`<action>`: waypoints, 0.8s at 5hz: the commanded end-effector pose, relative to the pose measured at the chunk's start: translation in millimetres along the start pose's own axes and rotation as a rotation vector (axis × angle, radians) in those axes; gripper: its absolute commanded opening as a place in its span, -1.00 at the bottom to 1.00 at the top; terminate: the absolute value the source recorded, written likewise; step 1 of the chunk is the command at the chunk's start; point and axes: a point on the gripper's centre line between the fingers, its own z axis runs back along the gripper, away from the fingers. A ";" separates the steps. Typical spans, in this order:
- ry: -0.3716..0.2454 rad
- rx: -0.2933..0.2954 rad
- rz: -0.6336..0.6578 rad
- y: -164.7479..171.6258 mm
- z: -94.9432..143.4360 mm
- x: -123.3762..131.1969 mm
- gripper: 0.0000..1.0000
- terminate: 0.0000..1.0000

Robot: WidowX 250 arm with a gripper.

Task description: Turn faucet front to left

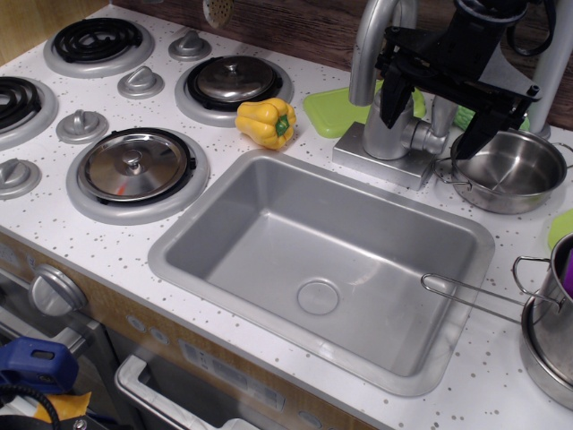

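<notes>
The faucet (389, 125) is a matte silver gooseneck tap on a square base plate behind the sink (224, 228). Its arched spout (365, 54) curves down toward the left, ending over the counter near a green plate. Its small side lever (428, 137) sticks out to the right. My black gripper (436, 118) hangs above and to the right of the faucet body. It is open and empty, with one finger (394, 103) in front of the faucet body and the other finger (479, 134) over the steel bowl.
A yellow pepper (266, 121) and a green plate (327, 112) lie left of the faucet. A steel bowl (506, 170) sits to its right. A grey pole (557, 54) stands at the back right. Pot lids (134, 166) sit on burners; a long-handled pot (546, 313) is at right.
</notes>
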 end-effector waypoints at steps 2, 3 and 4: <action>-0.070 0.002 -0.058 39.1 14.0 18.5 1.00 -1.00; -0.073 -0.008 -0.095 55.0 9.9 19.8 1.00 -1.00; -0.091 -0.004 -0.113 63.2 4.2 18.4 1.00 -1.00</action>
